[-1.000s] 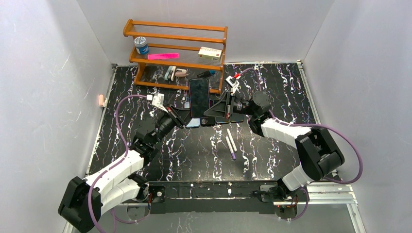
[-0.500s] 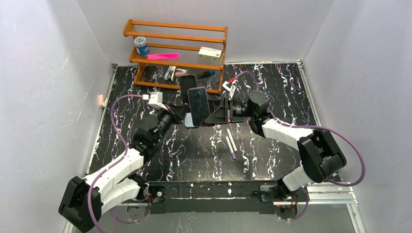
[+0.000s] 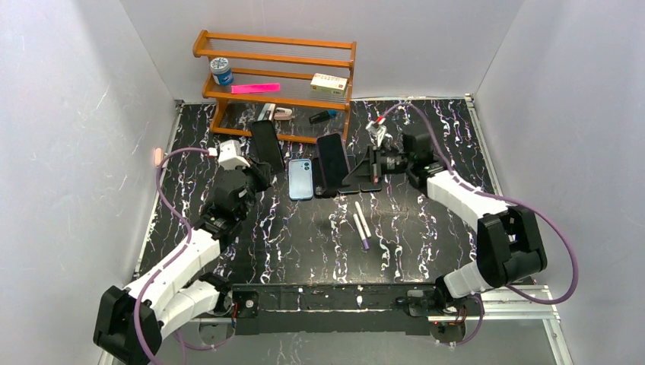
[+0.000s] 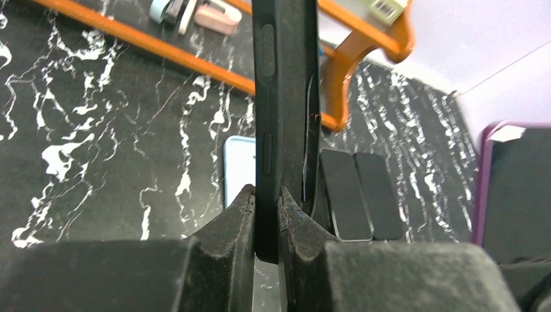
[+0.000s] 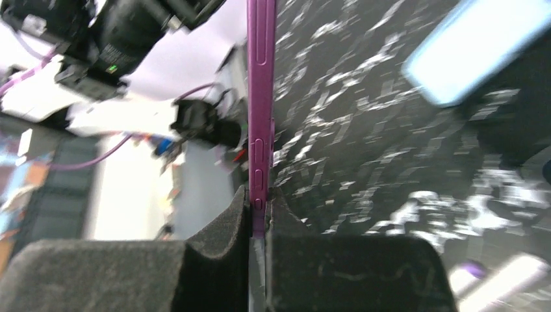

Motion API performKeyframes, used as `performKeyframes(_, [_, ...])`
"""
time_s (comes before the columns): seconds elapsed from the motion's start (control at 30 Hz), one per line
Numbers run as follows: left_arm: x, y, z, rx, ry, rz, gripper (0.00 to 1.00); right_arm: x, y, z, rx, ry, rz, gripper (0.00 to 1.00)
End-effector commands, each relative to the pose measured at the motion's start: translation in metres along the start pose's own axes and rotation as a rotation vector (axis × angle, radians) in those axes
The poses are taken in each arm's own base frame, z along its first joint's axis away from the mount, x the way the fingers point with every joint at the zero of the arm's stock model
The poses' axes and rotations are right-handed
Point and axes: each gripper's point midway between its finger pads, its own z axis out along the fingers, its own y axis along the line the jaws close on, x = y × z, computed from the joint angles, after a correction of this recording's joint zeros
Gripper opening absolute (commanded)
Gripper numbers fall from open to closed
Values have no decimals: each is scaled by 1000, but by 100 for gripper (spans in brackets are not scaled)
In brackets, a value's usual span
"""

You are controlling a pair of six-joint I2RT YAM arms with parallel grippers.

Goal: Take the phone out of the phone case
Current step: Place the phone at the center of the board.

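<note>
Since the earlier frame the arms are pulling apart. The phone [image 3: 332, 161] and phone case [image 3: 266, 146], then one stack in front of the shelf [image 3: 278, 39], are now standing separate, w/ the case swinging back toward the shelf's lower rail. The left gripper [image 4: 266, 203] is clamping the black case by its bottom edge, holding it upright just in front of the shelf's left half. The right gripper [image 5: 259, 203] is pinching the purple-edged phone edge-on, holding it upright in front of the shelf's right post, clear of the case. So the phone is looking already out.

Risks, imo:
- Both grips are biting only a thin strip at one end, so either slab is liable to pivot or slip if an arm is swinging fast. The right wrist view is blurring, so that arm is prob. moving.
- The case is hanging v. near the shelf rail, so a bump is possible.
- The light-blue phone [image 3: 301, 179], lying flat btwn them in front of the shelf, is sitting in the set-down zone. Landing on it is risking a scratch or tip-over.
</note>
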Motion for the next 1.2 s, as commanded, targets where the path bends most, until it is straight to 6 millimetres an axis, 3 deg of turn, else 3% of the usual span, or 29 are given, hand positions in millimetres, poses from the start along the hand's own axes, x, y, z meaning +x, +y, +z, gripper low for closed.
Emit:
performKeyframes(0.0, [11, 19, 5, -76, 124, 22, 0, -49, -38, -43, 214, -116, -147, 1])
performKeyframes(0.17, [38, 32, 14, -77, 347, 0, 0, -81, -101, -103, 383, -220, -72, 1])
performKeyframes(0.3, [58, 44, 18, -119, 456, 18, 0, -89, -142, -133, 450, -210, -10, 1])
performKeyframes(0.37, [64, 49, 21, -133, 476, 15, 0, -87, -161, -152, 501, -208, 28, 1])
performKeyframes(0.57, [87, 64, 30, -179, 527, -34, 0, -64, -202, -179, 604, -112, 133, 1])
performKeyframes(0.77, [95, 74, 36, -194, 517, -34, 0, -49, -217, -179, 565, -24, 216, 1])
performKeyframes(0.93, [116, 75, 37, -174, 589, -41, 0, -31, -233, -179, 586, 17, 276, 1])
performKeyframes(1.17, [139, 79, 32, -185, 684, -61, 0, -20, -237, -170, 520, 43, 328, 1])
